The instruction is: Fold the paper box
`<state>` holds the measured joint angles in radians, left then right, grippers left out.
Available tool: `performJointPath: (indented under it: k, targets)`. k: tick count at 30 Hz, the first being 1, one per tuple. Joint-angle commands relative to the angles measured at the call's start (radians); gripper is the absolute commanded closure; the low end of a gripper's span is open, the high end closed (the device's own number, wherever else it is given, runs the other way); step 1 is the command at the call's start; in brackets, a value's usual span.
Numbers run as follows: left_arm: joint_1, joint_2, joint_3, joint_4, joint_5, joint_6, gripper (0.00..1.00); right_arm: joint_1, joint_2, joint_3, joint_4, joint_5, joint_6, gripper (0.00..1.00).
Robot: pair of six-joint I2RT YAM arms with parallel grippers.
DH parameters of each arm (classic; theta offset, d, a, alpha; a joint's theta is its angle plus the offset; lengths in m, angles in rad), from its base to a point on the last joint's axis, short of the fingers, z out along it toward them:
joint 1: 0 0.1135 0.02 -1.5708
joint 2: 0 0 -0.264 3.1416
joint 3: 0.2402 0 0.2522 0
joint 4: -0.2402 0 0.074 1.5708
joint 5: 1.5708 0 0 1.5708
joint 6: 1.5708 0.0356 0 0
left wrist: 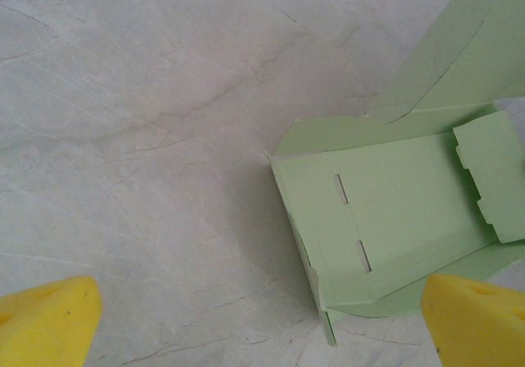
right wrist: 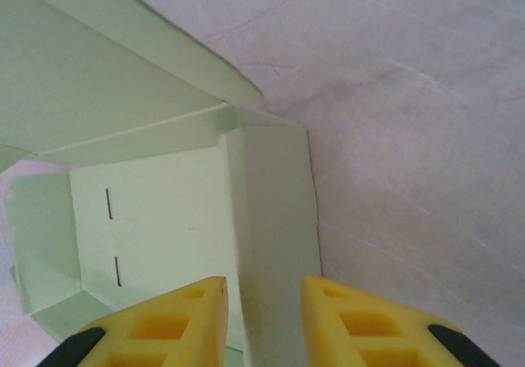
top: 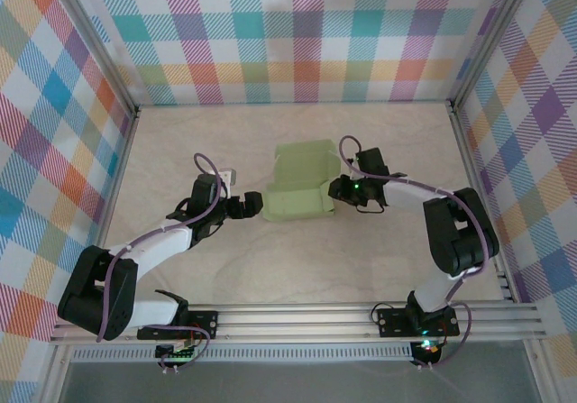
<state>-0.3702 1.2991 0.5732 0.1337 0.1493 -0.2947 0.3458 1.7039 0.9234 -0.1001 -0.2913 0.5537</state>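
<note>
The paper box (top: pixel 297 203) is pale green card, partly folded, lying in the middle of the table with a large flap (top: pixel 306 161) sticking up at its far side. Its floor with two slits shows in the left wrist view (left wrist: pixel 394 211) and in the right wrist view (right wrist: pixel 164 227). My left gripper (top: pixel 243 206) is wide open just left of the box, its yellow fingertips (left wrist: pixel 49 318) apart from the card. My right gripper (top: pixel 337 189) sits at the box's right side; its jaws straddle the raised side wall (right wrist: pixel 275 219), a narrow gap showing.
The pale marbled tabletop (top: pixel 180 151) is ringed by checked cloth walls (top: pixel 297 33) on a metal frame. A rail (top: pixel 297 317) runs along the near edge by the arm bases. There is free table to the left, right and in front of the box.
</note>
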Motion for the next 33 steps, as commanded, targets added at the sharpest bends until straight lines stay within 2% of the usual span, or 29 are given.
performJointPath:
  k: [1, 10, 15, 23, 28, 33]
  targets:
    - [0.005, 0.005, 0.024, 0.011, 0.021, 0.018, 0.00, -0.010, 0.027, -0.014, 0.008, -0.030, -0.009, 0.71]
    - [0.005, 0.005, 0.022, 0.009, 0.022, 0.020, 0.00, -0.015, 0.061, -0.049, 0.024, -0.012, -0.017, 0.74]
    - [0.005, 0.004, 0.019, 0.009, 0.022, 0.021, 0.00, -0.013, 0.060, -0.038, -0.022, 0.027, -0.030, 0.80]
    - [0.006, 0.014, 0.019, 0.019, 0.026, 0.019, 0.00, 0.039, 0.056, 0.086, -0.304, 0.322, -0.090, 0.98]
    - [0.005, 0.042, 0.022, 0.048, 0.027, -0.017, 0.00, 0.110, 0.093, 0.205, -0.490, 0.539, -0.162, 1.00]
    - [0.004, 0.120, 0.043, 0.093, 0.042, -0.124, 0.00, 0.160, 0.159, 0.291, -0.597, 0.706, -0.185, 1.00]
